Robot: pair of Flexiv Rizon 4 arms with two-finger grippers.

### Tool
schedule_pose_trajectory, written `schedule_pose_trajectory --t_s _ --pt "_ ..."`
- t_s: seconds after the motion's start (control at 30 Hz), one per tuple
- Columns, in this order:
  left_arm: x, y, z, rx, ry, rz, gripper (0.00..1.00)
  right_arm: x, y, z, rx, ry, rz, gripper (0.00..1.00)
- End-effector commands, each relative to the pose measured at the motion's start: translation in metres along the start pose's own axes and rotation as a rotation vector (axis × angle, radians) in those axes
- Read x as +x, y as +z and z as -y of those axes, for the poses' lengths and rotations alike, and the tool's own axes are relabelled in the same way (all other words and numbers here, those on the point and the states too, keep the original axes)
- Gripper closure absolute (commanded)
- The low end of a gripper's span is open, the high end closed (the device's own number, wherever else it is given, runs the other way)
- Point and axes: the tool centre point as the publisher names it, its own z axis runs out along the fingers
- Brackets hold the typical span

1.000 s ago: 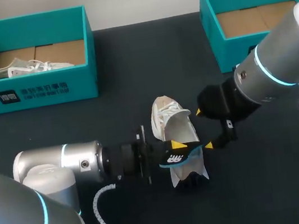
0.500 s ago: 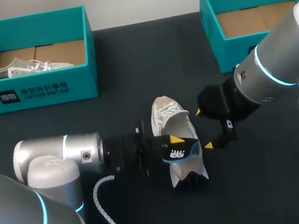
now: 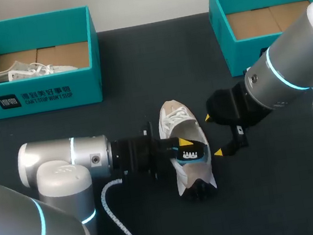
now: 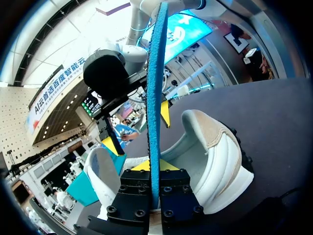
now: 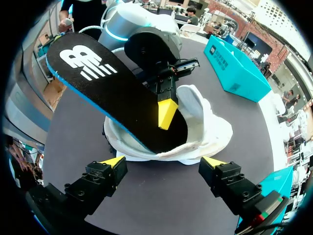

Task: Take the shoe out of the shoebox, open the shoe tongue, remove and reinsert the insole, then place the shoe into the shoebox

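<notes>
**Left gripper [image 3: 192, 149] clamps the black, blue-edged foam insole [image 3: 190, 154] at the cream sneaker [image 3: 175, 123]**

Head view: the sneaker lies on the dark table [image 3: 135, 55], about midway between the two boxes and nearer the robot. The left arm comes in low from the left. Its gripper is at the sneaker's opening, with the insole gripped between its yellow tips. The right gripper [image 3: 213, 135] sits just beside the sneaker on its right. Its fingers are spread wide and hold nothing. At the far left stands a teal cardboard shoebox [image 3: 43, 96] with a second pale lace-up shoe [image 3: 24, 71] lying inside. A matching teal shoebox [image 3: 224, 35] at the far right shows only its brown cardboard floor.

Left wrist view: the insole is seen edge-on as a thin blue strip rising straight out from between the two fingers, which press on it from both sides. The sneaker's open collar lies just ahead, and the right gripper's yellow tips show beyond it.

Right wrist view: the insole tilts up out of the sneaker, with its lower end inside the opening. One yellow finger of the left gripper lies on its black face. The right gripper's own two tips stand wide apart, close in front of the sneaker, and nothing is between them.
</notes>
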Motion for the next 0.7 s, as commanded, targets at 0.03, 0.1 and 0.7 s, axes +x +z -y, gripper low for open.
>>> schedule_pose_trajectory --t_s 0.03,0.1,0.7 --pt "0.001 -0.001 0.004 0.000 0.003 -0.004 1.00 0.001 0.001 0.000 -0.001 0.001 0.003 0.00" --pt "-0.002 -0.002 0.008 0.012 0.000 0.002 0.84 0.001 0.001 0.000 -0.001 0.001 0.003 0.00" --pt "-0.007 -0.016 0.039 0.039 -0.006 0.012 0.57 0.001 0.001 0.000 -0.001 0.001 0.003 0.00"
